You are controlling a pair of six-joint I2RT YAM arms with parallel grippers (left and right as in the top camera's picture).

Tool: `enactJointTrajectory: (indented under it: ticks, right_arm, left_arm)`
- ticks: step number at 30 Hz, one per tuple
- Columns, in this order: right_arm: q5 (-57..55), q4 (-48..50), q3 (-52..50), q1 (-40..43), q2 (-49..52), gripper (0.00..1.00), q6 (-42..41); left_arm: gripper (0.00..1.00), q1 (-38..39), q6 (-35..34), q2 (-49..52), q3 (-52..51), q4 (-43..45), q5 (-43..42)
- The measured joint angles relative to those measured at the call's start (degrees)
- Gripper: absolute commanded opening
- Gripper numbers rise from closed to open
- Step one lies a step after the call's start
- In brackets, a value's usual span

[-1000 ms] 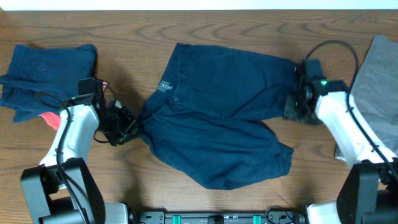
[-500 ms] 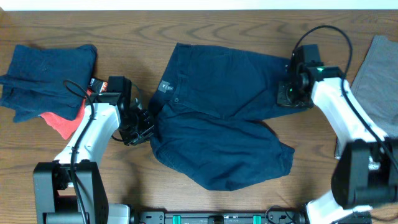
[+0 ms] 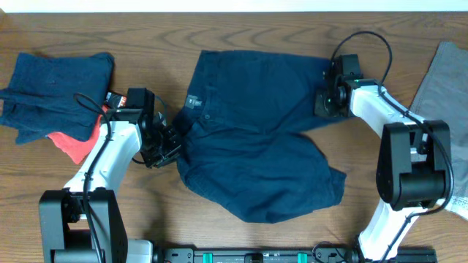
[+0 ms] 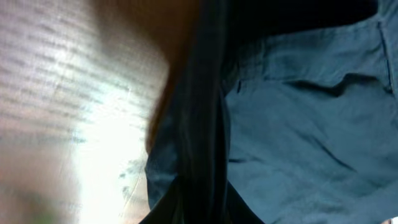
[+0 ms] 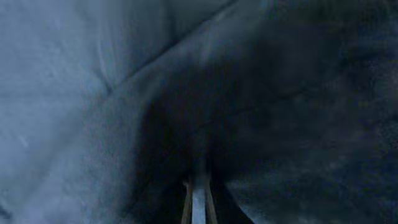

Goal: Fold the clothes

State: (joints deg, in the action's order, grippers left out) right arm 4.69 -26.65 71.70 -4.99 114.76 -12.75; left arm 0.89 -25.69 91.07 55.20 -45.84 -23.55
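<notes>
The dark navy shorts [image 3: 256, 131] lie spread across the middle of the table, with a small pale label [image 3: 194, 102] and button near the waistband at the left. My left gripper [image 3: 167, 150] is shut on the shorts' left waistband edge; in the left wrist view the cloth [image 4: 298, 137] drapes down over the fingers. My right gripper [image 3: 324, 102] is shut on the upper leg's hem at the right; the right wrist view shows navy cloth [image 5: 93, 93] filling the frame, pinched at the jaws [image 5: 198, 199].
A second navy garment [image 3: 55, 88] lies folded at the far left with a red cloth [image 3: 69, 142] beneath it. A grey cloth [image 3: 442, 88] lies at the right edge. Bare wood table [image 3: 161, 44] shows behind the shorts.
My right gripper has pulled the leg hem leftward and toward the back. My left gripper shifted right with the waistband, then held. The shorts have bunched closer together.
</notes>
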Motion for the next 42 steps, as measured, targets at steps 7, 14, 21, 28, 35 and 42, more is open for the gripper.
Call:
enactJointTrajectory:
  ticks: [7, 14, 21, 28, 35, 42]
  right_arm:
    - [0.9, 20.0, -0.1, 0.0, 4.0, 0.22, 0.2]
    - [3.2, 10.5, 4.8, 0.0, 4.0, 0.57, 0.7]
    - [3.9, -22.3, 14.2, 0.3, -1.7, 0.6, 1.9]
    - [4.5, -47.3, 15.2, 0.2, -15.5, 0.6, 0.9]
    - [5.9, -46.0, 1.6, -1.3, -25.6, 0.61, -4.3]
    - [9.0, -38.4, -15.8, -2.0, -38.8, 0.51, -8.1]
  left_arm:
    - [0.32, 0.0, -2.8, 0.0, 0.0, 9.2, 0.0]
    - [0.36, 0.0, -6.2, 0.0, 0.0, 13.6, 0.0]
    - [0.37, 0.0, -5.5, 0.0, 0.0, 11.8, 0.0]
    - [0.37, 0.0, -3.8, 0.0, 0.0, 8.7, 0.9]
    - [0.37, 0.0, -3.4, 0.0, 0.0, 7.1, 2.6]
    - [0.37, 0.0, -2.9, 0.0, 0.0, 5.8, 3.0]
